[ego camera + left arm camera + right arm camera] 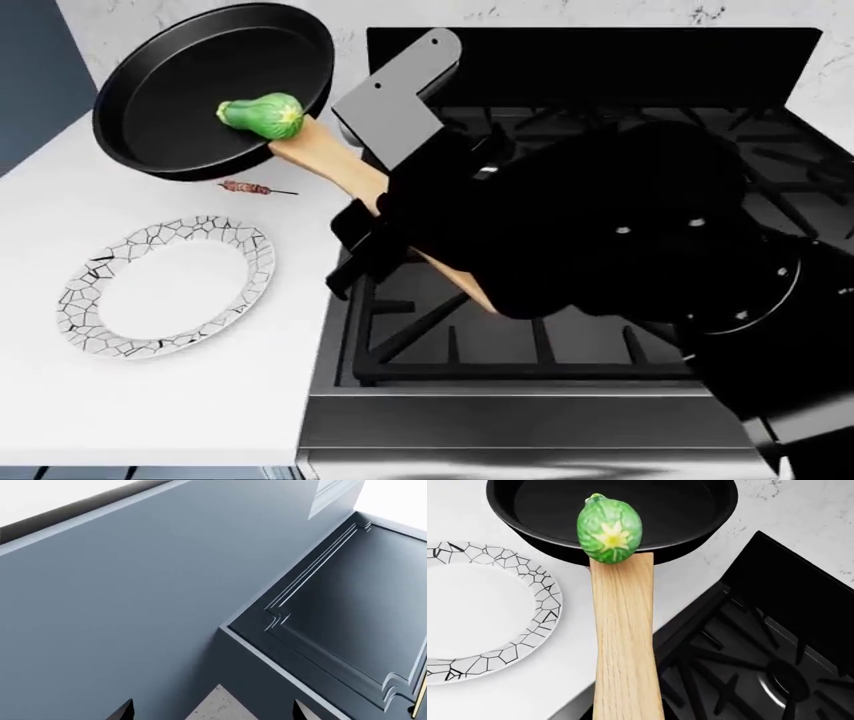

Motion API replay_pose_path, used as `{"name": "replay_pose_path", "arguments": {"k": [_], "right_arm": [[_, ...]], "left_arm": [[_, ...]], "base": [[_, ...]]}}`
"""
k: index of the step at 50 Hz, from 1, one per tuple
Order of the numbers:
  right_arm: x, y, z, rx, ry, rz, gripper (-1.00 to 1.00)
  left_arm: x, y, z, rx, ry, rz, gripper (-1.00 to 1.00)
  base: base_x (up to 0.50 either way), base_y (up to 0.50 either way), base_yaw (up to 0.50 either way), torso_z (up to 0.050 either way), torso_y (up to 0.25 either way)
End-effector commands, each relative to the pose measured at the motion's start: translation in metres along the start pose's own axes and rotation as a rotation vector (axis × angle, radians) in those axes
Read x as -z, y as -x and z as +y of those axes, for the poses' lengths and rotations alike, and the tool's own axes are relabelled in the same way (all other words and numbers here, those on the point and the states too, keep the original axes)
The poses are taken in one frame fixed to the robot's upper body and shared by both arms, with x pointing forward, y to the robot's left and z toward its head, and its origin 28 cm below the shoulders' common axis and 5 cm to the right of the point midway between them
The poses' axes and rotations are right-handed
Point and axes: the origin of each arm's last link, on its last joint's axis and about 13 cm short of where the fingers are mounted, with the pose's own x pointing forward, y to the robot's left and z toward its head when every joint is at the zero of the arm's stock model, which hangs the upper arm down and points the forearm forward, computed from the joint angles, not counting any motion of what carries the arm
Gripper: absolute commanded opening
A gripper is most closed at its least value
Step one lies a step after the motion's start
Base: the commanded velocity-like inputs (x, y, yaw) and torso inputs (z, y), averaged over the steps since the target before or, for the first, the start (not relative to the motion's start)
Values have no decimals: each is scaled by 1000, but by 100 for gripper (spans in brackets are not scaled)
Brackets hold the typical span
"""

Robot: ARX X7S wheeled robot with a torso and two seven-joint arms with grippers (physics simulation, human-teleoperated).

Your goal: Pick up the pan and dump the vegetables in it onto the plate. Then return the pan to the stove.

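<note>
the right gripper [400,235] clamps the wooden handle, holding the pan [200,85] lifted at the upper left of the head view, above the counter [160,410]. the vegetable [263,115] sits on the rim nearest the handle, so it could roll off onto the handle or the counter before the pan is over the plate [167,285], which lies lower left. a small skewer [254,188] lies between them. the left gripper [213,712] faces cabinet panels, fingers wide and empty.
</note>
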Motion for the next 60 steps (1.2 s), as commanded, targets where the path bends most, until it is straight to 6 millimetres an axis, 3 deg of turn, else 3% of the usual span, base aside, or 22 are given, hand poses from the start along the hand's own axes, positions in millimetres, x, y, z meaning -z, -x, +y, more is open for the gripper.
{"name": "replay_pose_path", "arguments": {"k": [1,15,41,60], "right_arm": [[-10,7,-15,107,33,-64,-100],[-5,15,-20,154,69,-40,-100],[-12,1,-7,223,202,-50,-100],[-13,0,-14,275,188,-52,-100]], "left_arm": [[0,0,1,0,-1,0,100],[1,0,0,2,-2,1,100],[-1,1,0,0,1,-5,100],[-1,0,0,1,0,-4,100]], "base": [[0,0,0,0,0],[0,0,0,1,2],[0,0,0,0,2],[0,0,0,1,2]]}}
